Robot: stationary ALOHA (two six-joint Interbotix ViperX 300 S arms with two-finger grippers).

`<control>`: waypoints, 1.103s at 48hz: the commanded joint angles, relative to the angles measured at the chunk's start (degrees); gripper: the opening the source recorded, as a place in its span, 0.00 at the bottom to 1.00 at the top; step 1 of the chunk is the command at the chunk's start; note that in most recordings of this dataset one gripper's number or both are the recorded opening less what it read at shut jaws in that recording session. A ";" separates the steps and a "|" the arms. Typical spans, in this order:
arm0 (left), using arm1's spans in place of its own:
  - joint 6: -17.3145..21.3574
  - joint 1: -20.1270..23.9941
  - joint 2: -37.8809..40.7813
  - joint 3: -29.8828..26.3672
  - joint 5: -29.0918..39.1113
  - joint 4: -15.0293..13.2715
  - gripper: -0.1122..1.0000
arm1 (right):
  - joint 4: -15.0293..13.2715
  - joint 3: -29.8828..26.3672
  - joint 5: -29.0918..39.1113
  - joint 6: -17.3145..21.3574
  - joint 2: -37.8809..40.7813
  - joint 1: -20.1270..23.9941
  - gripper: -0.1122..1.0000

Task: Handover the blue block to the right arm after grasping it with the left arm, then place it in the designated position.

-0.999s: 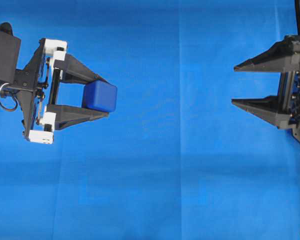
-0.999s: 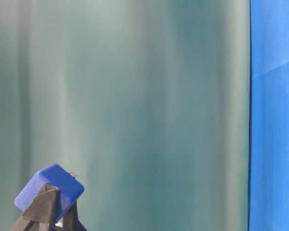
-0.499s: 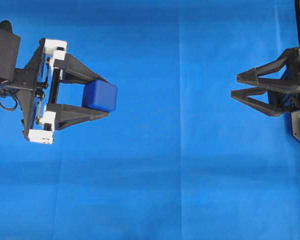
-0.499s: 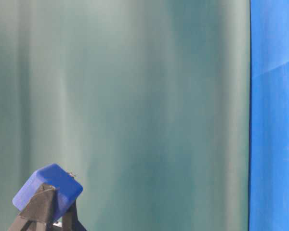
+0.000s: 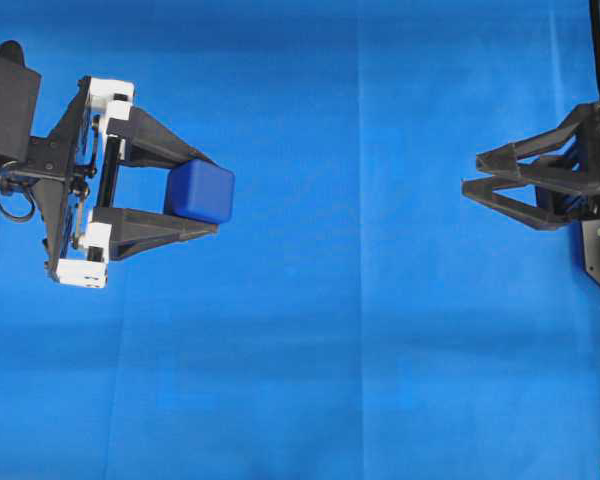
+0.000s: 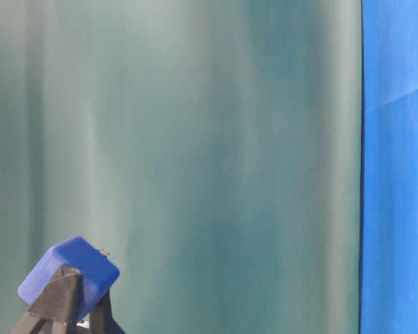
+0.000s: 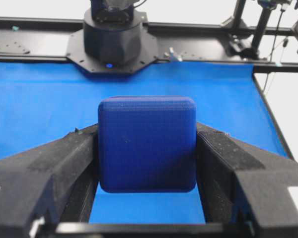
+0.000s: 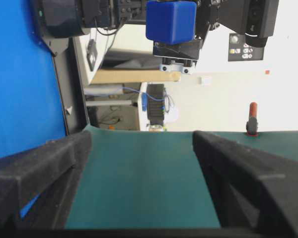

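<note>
The blue block (image 5: 199, 193) sat clamped between the two black fingers of the left end effector (image 5: 206, 195), at the left side of the overhead view, held above the blue cloth (image 5: 320, 340) that covered the bench. In that view the block projected a little past the fingertips, toward the middle of the scene. The left wrist camera showed the block (image 7: 147, 144) square-on, each black finger (image 7: 69, 163) pressed flat against one of its side faces, so the left end effector (image 7: 147, 148) was grasping the block. The white end pieces (image 5: 110, 95) of this end effector stood at the roots of the fingers, with the left arm (image 5: 10, 130) and its cables behind them at the frame's edge.

From table level, the block (image 6: 70, 277) appeared tilted on a corner atop the dark fingers, in front of a green backdrop (image 6: 195, 139).

The right end effector (image 5: 471, 175) was well apart from the block, at the far right of the overhead view, its pointed all-black fingers aimed toward the left end effector. It was released and held nothing: the right wrist view showed its two fingers (image 8: 44, 173) spread wide with clear space between them, and the block (image 8: 170, 21) far ahead near the top of that view.
</note>
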 commanded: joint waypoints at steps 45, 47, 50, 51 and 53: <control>0.00 -0.18 -0.62 -0.62 -0.62 -0.09 0.54 | 0.00 -1.49 -1.49 0.09 0.79 0.09 0.96; 0.00 -0.18 -0.62 -0.62 -0.62 0.00 0.54 | 0.00 -1.49 -1.49 0.18 0.79 0.09 0.96; 0.00 -0.18 -0.62 -0.70 -0.53 -0.09 0.54 | 0.00 -1.49 -1.49 0.09 0.88 0.09 0.96; -0.09 -0.18 -0.62 -0.62 -0.62 -0.09 0.54 | 0.00 -1.58 -1.49 0.09 0.88 0.09 0.96; 0.00 -0.18 -0.62 -0.62 -0.53 -0.09 0.54 | 0.09 -1.58 -1.58 0.09 1.14 0.09 0.96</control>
